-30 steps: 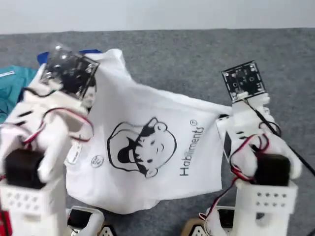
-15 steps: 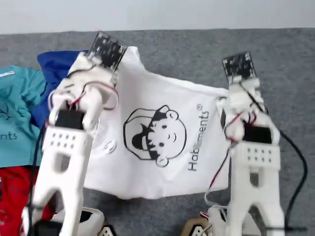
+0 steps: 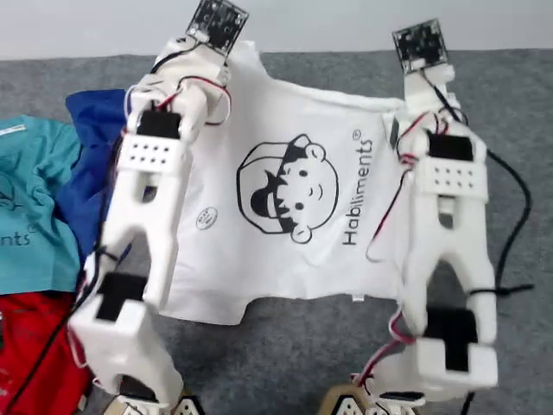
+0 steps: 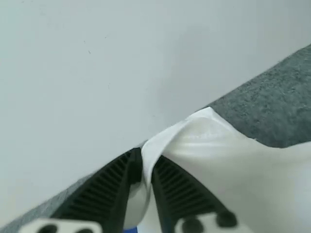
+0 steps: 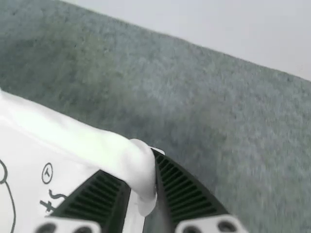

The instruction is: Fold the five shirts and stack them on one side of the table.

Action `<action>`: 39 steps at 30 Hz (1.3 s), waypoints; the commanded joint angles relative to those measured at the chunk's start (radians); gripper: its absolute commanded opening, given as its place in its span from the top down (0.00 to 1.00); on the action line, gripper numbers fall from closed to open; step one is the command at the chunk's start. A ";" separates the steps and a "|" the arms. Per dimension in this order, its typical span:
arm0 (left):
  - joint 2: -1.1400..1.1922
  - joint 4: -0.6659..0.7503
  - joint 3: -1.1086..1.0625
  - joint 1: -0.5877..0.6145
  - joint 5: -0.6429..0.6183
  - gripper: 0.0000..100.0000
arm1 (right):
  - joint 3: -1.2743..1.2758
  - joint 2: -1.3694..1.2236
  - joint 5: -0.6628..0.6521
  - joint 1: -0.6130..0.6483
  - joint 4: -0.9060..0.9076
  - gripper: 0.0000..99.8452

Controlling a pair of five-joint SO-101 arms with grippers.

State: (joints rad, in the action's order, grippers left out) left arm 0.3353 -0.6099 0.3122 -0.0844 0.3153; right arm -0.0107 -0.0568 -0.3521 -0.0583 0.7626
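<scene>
At the far edge, the left gripper (image 4: 146,167) and right gripper (image 5: 144,182) are pinching the soft white shirt's (image 3: 259,259) corners over coarse grey matting (image 3: 328,363).

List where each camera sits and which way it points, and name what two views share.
High view: fixed above the grey table, looking down on the white shirt spread on it; the left arm and right arm show.
Left wrist view: on the left arm's wrist, facing the pale wall; the left end effector pinches a shirt corner.
Right wrist view: on the right arm's wrist, facing the table; the right end effector pinches another shirt edge.
Shared: all three show the white shirt and table.
</scene>
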 commanded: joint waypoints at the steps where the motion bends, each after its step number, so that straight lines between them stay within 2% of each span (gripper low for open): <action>1: 0.097 -0.021 0.213 0.000 -0.005 1.00 | -0.158 -0.070 -0.003 -0.016 -0.013 0.99; 14: 0.525 -0.236 0.921 -0.005 -0.005 1.00 | -0.376 -0.254 -0.003 -0.021 -0.013 0.99; 21: 0.626 -0.331 1.135 -0.006 -0.005 1.00 | -0.377 -0.259 -0.005 -0.051 -0.012 0.99; 25: 0.626 -0.523 1.156 -0.018 -0.002 1.00 | -0.377 -0.254 -0.009 -0.027 0.073 0.99; 33: 0.626 -1.135 1.283 -0.074 0.104 1.00 | -0.377 -0.254 -0.011 0.015 0.437 0.99; 39: 0.577 -1.149 1.262 -0.063 0.123 1.00 | -0.377 -0.252 -0.012 0.015 0.622 0.99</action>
State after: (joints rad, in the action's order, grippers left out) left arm 0.9766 -1.7285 1.5551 -0.1504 0.4135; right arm -0.3222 -0.3253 -0.3537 -0.0552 1.3134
